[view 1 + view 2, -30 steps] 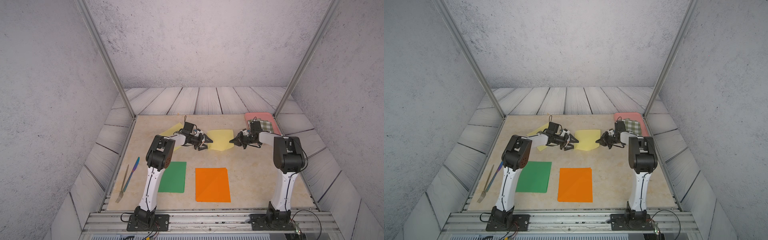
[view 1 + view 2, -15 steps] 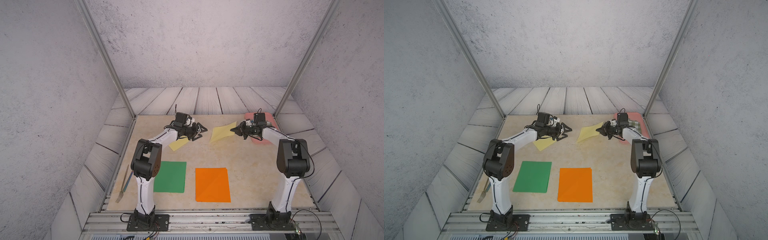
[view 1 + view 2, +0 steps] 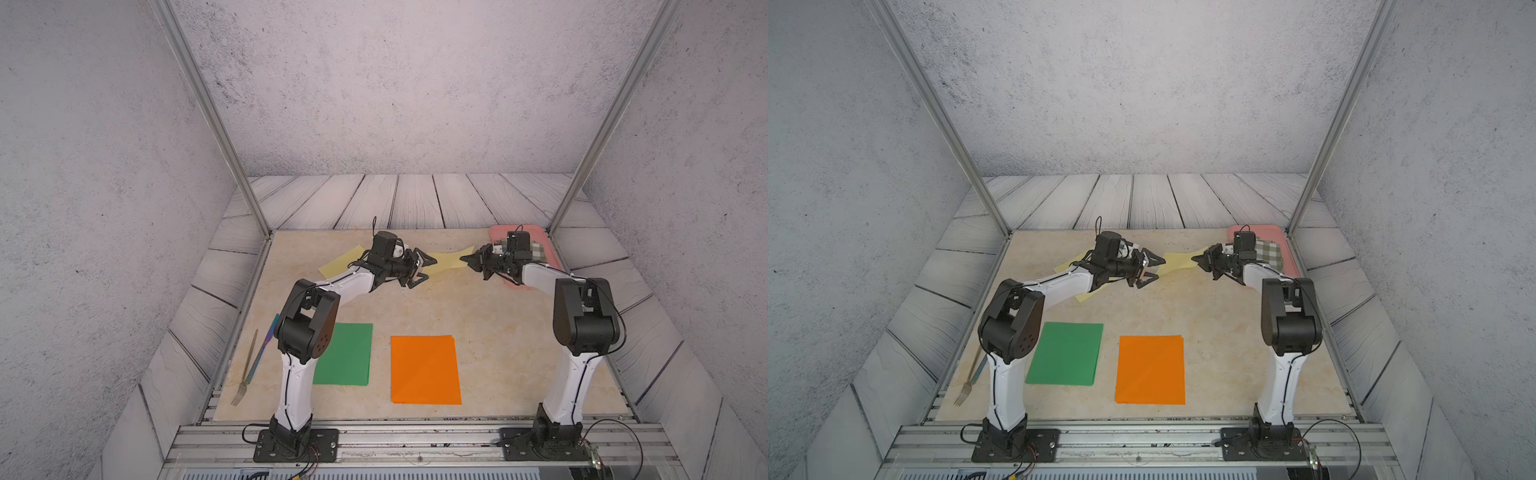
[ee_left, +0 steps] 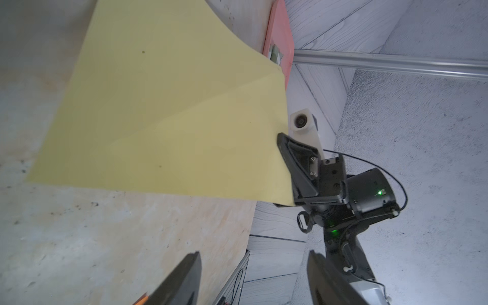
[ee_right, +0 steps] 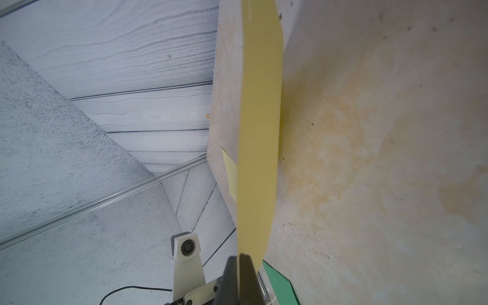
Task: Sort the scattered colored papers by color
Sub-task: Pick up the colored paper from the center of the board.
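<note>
Pink tray (image 3: 1273, 231) noted at the far right corner of the desk (image 3: 498, 332). A green-and-white checked cloth (image 3: 1268, 251) is seen lying in it; the right arm passes over the tray's near side.

Right tool (image 3: 464, 258): closed, a pale yellow sheet (image 3: 449, 259) pinched by one edge. That edge is raised, and the sheet slopes down toward the desk.

Left tool (image 3: 426, 272): jaws spread, nothing between them, just beside the low end of the held sheet.

A second pale yellow sheet (image 3: 340, 264) is seen flat on the desk, partly under the left arm. Green paper (image 3: 347, 353) and orange papers (image 3: 426, 370) are laid side by side, apart, at the near edge. A fork (image 3: 245, 374) is noted at the left edge.
</note>
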Tool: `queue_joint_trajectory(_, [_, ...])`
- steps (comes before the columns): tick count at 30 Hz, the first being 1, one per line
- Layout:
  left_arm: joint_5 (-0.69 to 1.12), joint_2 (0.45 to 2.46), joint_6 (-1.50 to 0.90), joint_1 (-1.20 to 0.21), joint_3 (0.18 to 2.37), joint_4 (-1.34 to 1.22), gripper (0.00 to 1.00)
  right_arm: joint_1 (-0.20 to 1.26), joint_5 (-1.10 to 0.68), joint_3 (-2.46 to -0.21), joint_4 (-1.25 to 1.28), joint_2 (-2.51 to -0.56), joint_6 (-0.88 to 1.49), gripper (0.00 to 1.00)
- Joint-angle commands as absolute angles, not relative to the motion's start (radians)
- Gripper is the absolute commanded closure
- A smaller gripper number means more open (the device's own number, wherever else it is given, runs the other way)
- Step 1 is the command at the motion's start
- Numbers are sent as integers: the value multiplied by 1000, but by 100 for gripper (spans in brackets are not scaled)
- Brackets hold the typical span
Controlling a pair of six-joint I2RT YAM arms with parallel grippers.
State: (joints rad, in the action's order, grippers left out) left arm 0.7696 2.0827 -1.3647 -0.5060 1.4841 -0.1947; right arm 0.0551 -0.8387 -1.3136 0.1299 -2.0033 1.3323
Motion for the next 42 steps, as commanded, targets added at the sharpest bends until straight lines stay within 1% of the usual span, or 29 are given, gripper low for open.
queue_joint_trajectory(1, [758,2127,-1446,-501,1512,-273,30,67,-831,-1294,259,-2012,1416,100])
queue_joint_trajectory(6, [770,2129,-1517,-511,1491,-309,30,81,-830,-1292,318,-2016,1443,100])
queue_joint_trajectory(8, [759,2106,-1516,-512,1480,-266,30,86,-832,-1302,319,-2024,1443,100])
queue_joint_trajectory(11, [749,2092,-1539,-512,1465,-283,30,95,-845,-1318,335,-2043,1457,100])
queue_joint_trajectory(16, [748,2142,-1588,-512,1491,-337,30,124,-864,-1320,383,-2056,1485,100])
queue_joint_trajectory(23, [736,2186,-1598,-502,1527,-362,30,160,-899,-1276,425,-2024,1503,100])
queue_joint_trajectory(29, [712,2167,-1583,-486,1504,-365,31,166,-902,-1211,404,-1976,1484,100])
queue_joint_trajectory(30, [706,2161,-1581,-485,1497,-365,32,167,-902,-1202,401,-1969,1481,100])
queue_joint_trajectory(34, [696,2136,-1571,-474,1473,-367,42,167,-899,-1169,382,-1940,1456,100])
queue_joint_trajectory(42, [702,2116,-1548,-470,1454,-344,51,174,-896,-1143,335,-1909,1406,100])
